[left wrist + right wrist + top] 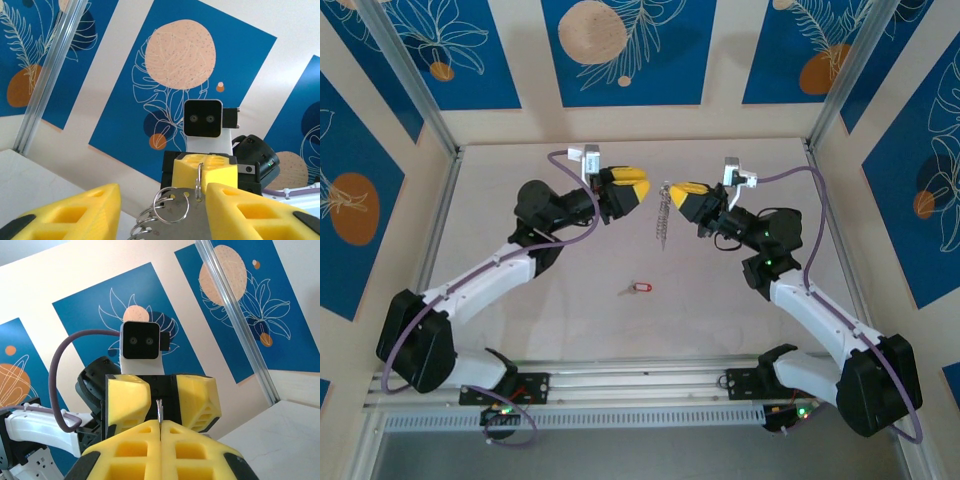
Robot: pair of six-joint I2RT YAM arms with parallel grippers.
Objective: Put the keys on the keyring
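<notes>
The keyring (663,218) hangs in the air over the middle of the table, a thin metal loop with small grey pieces dangling below it. My right gripper (680,190) is shut on its top edge, and the pinched loop (160,411) pokes out between the closed yellow fingertips (140,440). My left gripper (636,190) faces it from the left, open. In the left wrist view its yellow fingers (80,210) stand apart on either side of the small rings and metal piece (172,205). The red-headed key (640,288) lies on the table below, nearer the front.
The white table (520,180) is fenced by aluminium posts (400,70) and blue-and-cream patterned walls. Both arms reach inward from the near rail (640,385), and their grippers almost meet at mid-table.
</notes>
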